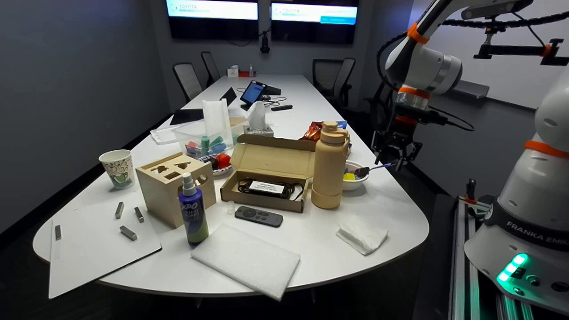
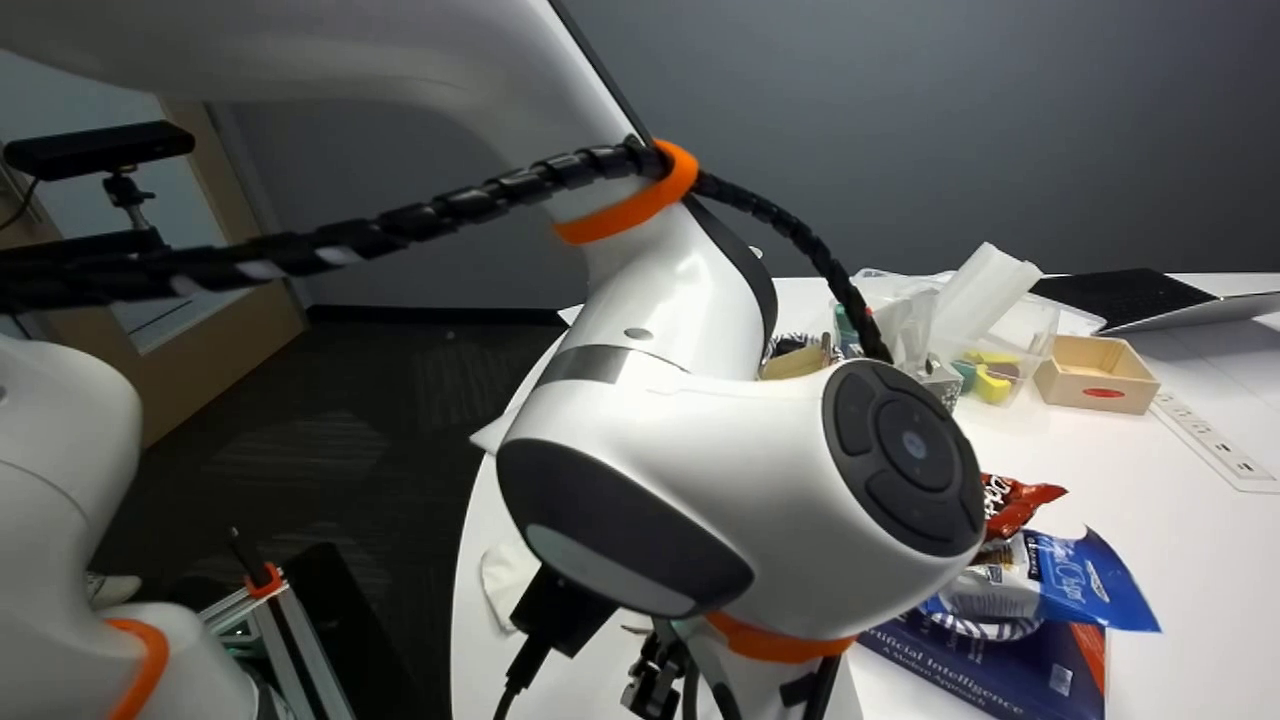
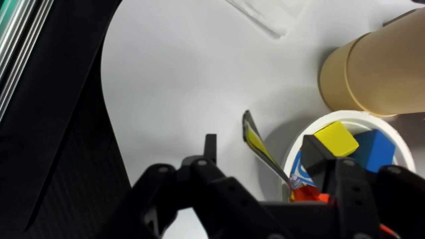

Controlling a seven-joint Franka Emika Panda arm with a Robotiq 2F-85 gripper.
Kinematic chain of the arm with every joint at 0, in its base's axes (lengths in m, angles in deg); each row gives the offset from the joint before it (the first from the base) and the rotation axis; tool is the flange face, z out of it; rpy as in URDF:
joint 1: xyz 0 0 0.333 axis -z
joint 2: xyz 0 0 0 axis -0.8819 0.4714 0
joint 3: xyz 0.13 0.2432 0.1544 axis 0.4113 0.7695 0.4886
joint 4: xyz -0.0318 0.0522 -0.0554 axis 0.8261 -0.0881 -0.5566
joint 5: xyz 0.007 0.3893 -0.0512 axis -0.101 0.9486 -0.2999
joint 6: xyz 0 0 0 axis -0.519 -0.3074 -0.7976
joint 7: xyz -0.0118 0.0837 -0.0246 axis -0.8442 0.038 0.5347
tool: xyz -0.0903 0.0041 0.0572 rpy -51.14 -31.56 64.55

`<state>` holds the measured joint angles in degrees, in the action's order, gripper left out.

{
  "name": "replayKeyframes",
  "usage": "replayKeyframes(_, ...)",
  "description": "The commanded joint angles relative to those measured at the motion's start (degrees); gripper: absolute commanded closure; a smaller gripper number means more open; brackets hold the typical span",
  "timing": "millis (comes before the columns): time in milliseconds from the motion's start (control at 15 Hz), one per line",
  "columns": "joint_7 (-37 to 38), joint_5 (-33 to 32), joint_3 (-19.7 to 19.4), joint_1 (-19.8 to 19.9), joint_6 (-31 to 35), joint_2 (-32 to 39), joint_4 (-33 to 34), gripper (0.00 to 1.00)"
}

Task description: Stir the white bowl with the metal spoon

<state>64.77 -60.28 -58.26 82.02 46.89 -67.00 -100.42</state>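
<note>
– Gripper (image 3: 259, 144) nearest, in the wrist view. Holding anything?
– Nothing; fingers spread wide. One spoon (image 3: 265, 155) shows between them, slanting out of the bowl (image 3: 352, 115) on the table (image 3: 182, 83).
– Bowl's contents?
– One yellow block (image 3: 337, 138), one blue block (image 3: 375, 151), something red. One bottle (image 1: 328, 171), just beside the bowl, partly hides it in an exterior view.
– Elsewhere?
– One napkin (image 1: 362, 235) near the bowl. Only an exterior view, largely blocked by the arm (image 2: 690, 460), shows one book (image 2: 1000, 655).

Screens (image 1: 212, 10) glow against dim walls (image 1: 80, 75) — the counter (image 3: 186, 83) brighter, a soft shadow beside the white bowl (image 3: 327, 120) — while the hand (image 3: 261, 151) is blurred in the wrist view.
</note>
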Motion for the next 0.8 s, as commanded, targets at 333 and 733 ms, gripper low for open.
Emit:
replayKeyframes(333, -2.58, 2.04, -1.34, -0.37, -1.34, 0.55, 1.46, 0.99)
replayKeyframes(733, -5.27, 4.4, -1.39, -0.65, -3.07, 0.85, 2.75, 1.0)
